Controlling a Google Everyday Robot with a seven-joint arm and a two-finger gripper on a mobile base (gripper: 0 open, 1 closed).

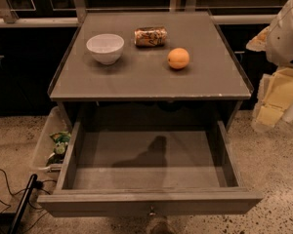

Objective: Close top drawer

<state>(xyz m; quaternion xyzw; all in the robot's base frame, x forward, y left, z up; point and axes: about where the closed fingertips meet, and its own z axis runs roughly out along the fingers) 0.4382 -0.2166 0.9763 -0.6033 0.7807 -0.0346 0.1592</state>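
At right edge, jaws, top drawer (pixel 149 177) open

Dim warm light falls on a speckled beige stone floor (pixel 278 179); dark cabinets (pixel 24 77) line the back wall, a clear plastic bin (pixel 43 135) sits at left. The robot's hand (pixel 277 95) hangs at the right edge.

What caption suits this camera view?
Top drawer open and empty; bowl, can, orange on the table; gripper at right edge.
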